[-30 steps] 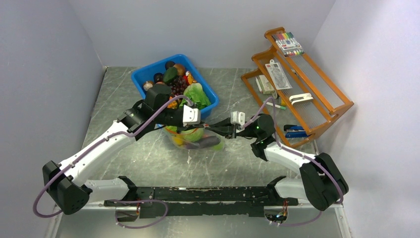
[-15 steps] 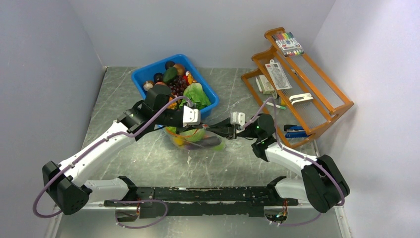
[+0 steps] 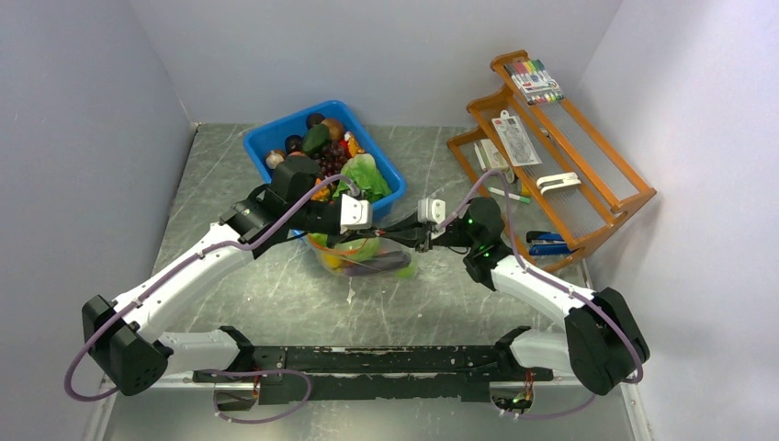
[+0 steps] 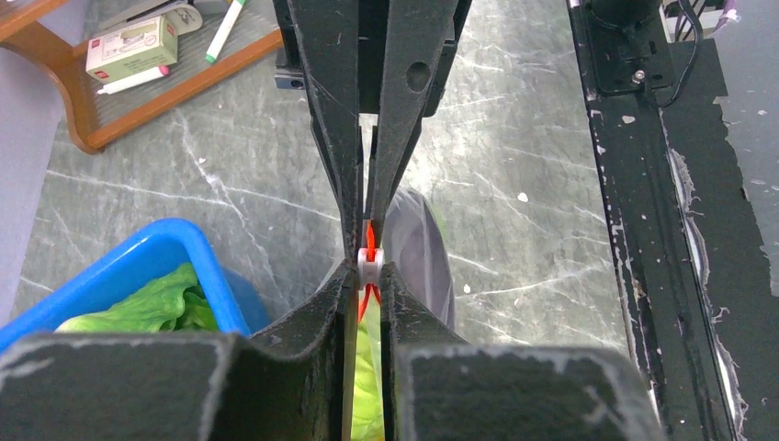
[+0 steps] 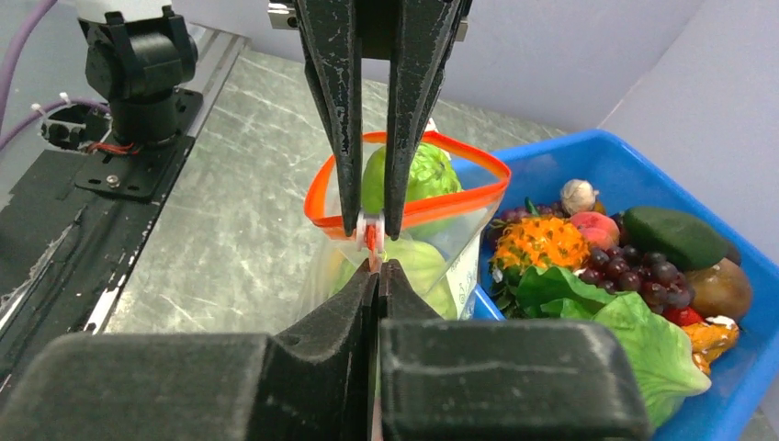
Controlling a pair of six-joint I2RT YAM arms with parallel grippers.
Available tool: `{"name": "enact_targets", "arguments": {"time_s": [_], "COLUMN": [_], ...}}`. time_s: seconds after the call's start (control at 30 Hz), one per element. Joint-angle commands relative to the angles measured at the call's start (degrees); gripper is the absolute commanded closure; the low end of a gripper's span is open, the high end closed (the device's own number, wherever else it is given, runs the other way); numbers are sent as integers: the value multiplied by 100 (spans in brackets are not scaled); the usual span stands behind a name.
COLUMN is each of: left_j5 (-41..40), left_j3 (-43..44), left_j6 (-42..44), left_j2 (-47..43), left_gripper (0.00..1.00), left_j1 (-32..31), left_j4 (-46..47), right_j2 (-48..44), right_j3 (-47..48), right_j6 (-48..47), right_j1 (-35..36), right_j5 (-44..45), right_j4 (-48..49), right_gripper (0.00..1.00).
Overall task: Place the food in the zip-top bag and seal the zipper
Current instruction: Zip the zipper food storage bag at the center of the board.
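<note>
sealing step, we judged: beside the bin [image 4: 129, 262], left gripper [image 4: 367, 269] and right gripper [image 5: 372, 260] clamped the zipper [image 5: 450, 207]; its mouth needed pressing shut.

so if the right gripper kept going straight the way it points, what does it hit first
The left gripper, almost at once: its fingers meet the right gripper tip to tip on the zipper.
</note>
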Motion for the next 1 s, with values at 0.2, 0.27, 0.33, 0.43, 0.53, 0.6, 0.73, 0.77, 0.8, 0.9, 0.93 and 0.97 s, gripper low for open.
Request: {"name": "enact_targets", "arguments": {"time_s": [0.2, 0.27, 0.33, 0.43, 0.53, 0.6, 0.73, 0.77, 0.8, 0.9, 0.93, 0.97], "left_j5": [73, 51, 33, 10, 11, 69, 82, 88, 82, -36, -76, -115], "left_j3": [52, 47, 51, 84, 128, 172, 194, 169, 138, -5, -51, -83], "left_j6": [-107, -114, -88, -99, -107, -104, -89, -79, -71, -51, -18, 24], "left_j2": [-17, 6, 31, 35, 11, 9, 14, -1, -19, -111, -145, -175], "left_gripper": [59, 55, 53, 53, 53, 61, 93, 93, 93, 93, 93, 93], "left_j1": [-3, -7, -10, -6, -9, -10, -4, -7, -3, -8, -9, -10], "left_j4": [-170, -143, -134, -59, -24, -27, -34, -44, -65, -108, -140, -183], "right_j2": [-129, -85, -67, -23, 14, 23, 71, 77, 64, -62, -97, -110], "right_j3": [-13, -67, -129, -92, -99, -99, -88, -93, -116, -356, -403, -427], "right_j6": [135, 248, 356, 279, 261, 283, 282, 291, 307, 506, 597, 733], "right_j1": [88, 115, 140, 173, 188, 202, 231, 231, 234, 207, 185, 175], "right_j5": [120, 108, 124, 94, 103, 102, 111, 141, 240, 608, 612, 541], "right_j4": [324, 536, 734, 619, 610, 629, 642, 639, 654, 1071, 1220, 1362], "right_gripper": [100, 100, 100, 100, 100, 100, 100, 100, 100, 100, 100, 100]}}
